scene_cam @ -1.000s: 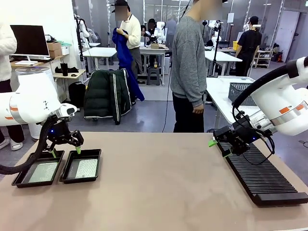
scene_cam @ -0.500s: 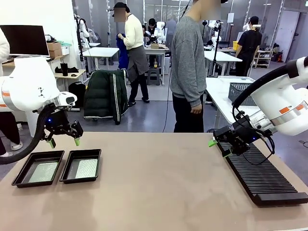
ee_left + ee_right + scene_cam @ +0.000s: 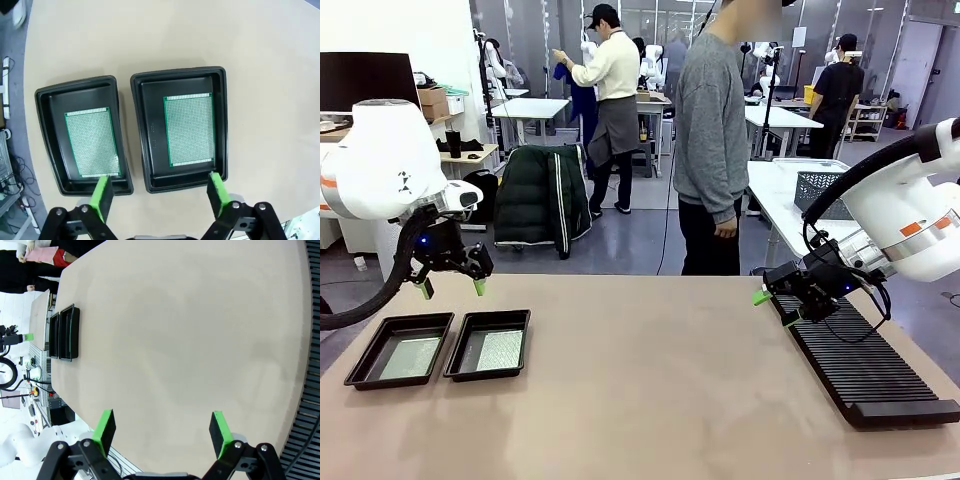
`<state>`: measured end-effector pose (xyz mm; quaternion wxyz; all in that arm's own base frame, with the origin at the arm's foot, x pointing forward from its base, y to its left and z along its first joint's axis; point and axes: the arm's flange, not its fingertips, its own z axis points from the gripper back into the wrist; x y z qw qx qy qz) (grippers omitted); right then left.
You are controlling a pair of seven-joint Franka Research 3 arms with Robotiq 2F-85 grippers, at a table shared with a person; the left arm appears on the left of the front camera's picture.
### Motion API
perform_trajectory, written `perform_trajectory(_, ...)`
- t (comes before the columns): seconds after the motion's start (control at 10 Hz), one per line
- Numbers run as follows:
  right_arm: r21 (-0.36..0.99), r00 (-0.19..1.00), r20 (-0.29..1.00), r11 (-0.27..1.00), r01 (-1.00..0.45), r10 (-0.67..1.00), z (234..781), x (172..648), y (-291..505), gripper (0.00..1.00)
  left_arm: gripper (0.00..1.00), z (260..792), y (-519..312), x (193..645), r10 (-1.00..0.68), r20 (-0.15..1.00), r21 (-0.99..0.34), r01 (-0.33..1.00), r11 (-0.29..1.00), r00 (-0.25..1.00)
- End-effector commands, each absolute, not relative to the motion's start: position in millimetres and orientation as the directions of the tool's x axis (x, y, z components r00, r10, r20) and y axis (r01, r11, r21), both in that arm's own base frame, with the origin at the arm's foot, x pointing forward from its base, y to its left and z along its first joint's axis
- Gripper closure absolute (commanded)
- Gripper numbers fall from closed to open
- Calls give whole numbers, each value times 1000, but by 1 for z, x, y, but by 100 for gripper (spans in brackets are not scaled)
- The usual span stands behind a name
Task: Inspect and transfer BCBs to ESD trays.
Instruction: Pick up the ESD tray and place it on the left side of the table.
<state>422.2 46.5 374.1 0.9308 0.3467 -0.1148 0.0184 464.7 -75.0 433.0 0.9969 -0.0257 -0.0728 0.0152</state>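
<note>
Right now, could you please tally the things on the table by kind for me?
Black trays: 2, side by side, the left tray and the right tray.
Green circuit boards: 2, one board in the left tray, the other board in the right tray.
Long black slotted rack: 1, near the right arm.
Total: 5

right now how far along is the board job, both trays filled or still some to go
Done: both trays hold one green board each, lying flat.
In hand: nothing. The left gripper hangs open above the trays, and the right gripper is open and empty over the far end of the black rack.
Left: no loose boards show on the table, so the transfer looks finished.
</note>
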Motion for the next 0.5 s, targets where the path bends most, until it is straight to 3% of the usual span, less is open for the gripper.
perform_trajectory(0.0, 643, 972, 229, 757, -115, -47, 374, 421, 47, 0, 0, 429, -72, 465, 37, 143, -55, -30, 998, 989)
perform_trajectory(0.4, 643, 972, 229, 757, -115, -47, 374, 421, 47, 0, 0, 429, -72, 465, 37, 143, -55, -30, 998, 989)
